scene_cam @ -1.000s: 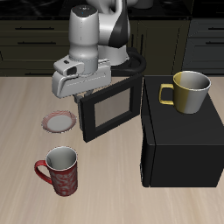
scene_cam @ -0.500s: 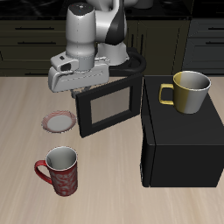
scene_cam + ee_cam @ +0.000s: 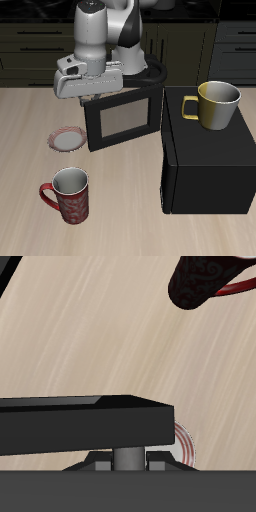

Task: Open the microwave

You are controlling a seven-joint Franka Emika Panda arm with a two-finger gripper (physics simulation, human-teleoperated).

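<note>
The microwave (image 3: 208,165) is a large matte-black box. Its grey-windowed door (image 3: 122,123) stands swung well open, away from the body. My gripper (image 3: 92,103) hangs at the door's free upper edge, mostly hidden under the hand. In the wrist view, the door's black edge (image 3: 90,421) lies just before the gripper (image 3: 127,459). The grey handle bar (image 3: 127,454) sits between the two dark fingertips (image 3: 97,462), which are shut on it.
A yellow mug (image 3: 218,103) stands on top of the microwave. A red patterned mug (image 3: 68,194) stands near the table's front edge, and a small plate (image 3: 68,138) lies beside the open door. Dark cabinets (image 3: 30,45) line the back.
The hand has moved away from the microwave's body and slightly up. The door has swung wider with it.
</note>
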